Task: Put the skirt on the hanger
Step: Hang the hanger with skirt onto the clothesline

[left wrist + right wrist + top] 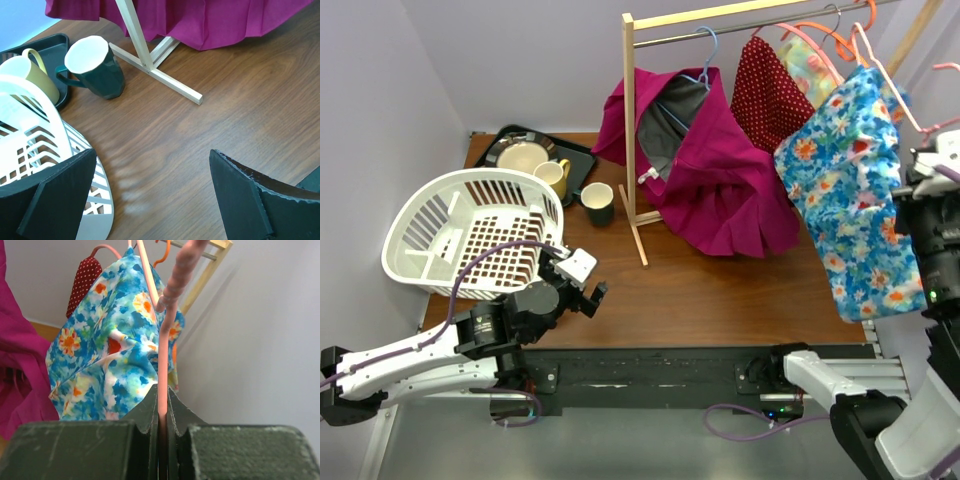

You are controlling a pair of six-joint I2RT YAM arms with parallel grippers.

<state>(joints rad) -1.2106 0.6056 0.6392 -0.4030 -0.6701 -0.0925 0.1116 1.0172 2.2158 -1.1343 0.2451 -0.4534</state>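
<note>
A: Nearest to us, what is our left gripper [588, 281] doing?

B: Its jaws are spread wide with nothing between them, low over the table [720, 290] just beside the white basket [430, 230]. We see no cloth in the basket, so we judge the fetching is done.

A: And our right gripper [163, 401]?

B: Clamped tight on the wire of the pink hanger [165, 340], holding it up at the right side of the table.

A: Where is the skirt [850, 190]?

B: The blue floral skirt hangs off that pink hanger, bunched over one arm of it and falling down past the table's edge. We'd say it is on the hanger, though it sits lopsided.

A: So what remains for us?

B: Further back stands the wooden rack [630, 120], with a magenta garment [720, 180] and a red dotted one [765, 90] hanging there. We cannot tell whether our hanger's hook is over the rail. If not, we must hook it on, then let go.
</note>
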